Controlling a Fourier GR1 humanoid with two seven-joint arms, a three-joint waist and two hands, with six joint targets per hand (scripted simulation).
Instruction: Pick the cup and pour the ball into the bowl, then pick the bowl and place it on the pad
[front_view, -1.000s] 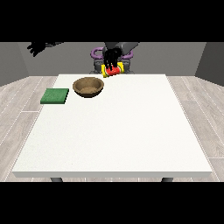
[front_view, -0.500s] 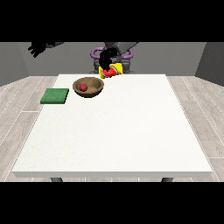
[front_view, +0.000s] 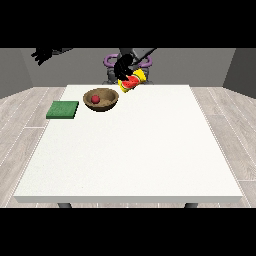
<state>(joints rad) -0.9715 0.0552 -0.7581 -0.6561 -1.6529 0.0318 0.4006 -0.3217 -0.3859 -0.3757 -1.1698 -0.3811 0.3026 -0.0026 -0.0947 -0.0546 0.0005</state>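
A brown wooden bowl stands at the table's far left, with a small red ball lying inside it. Just right of the bowl and above the table, a yellow cup with a red pattern on its outside is tipped over, its mouth facing the bowl. The black hand at the view's right is curled round this cup. A flat green pad lies on the table left of the bowl. The hand at the view's left is raised high off the table's far left, its fingers spread and holding nothing.
The white table stretches wide towards the camera. The robot's body stands behind the far edge, directly behind the cup.
The red ball has dropped from the tipped cup into the bowl. The cup, still tilted in the hand, has shifted slightly to the right. The other hand has stayed raised.
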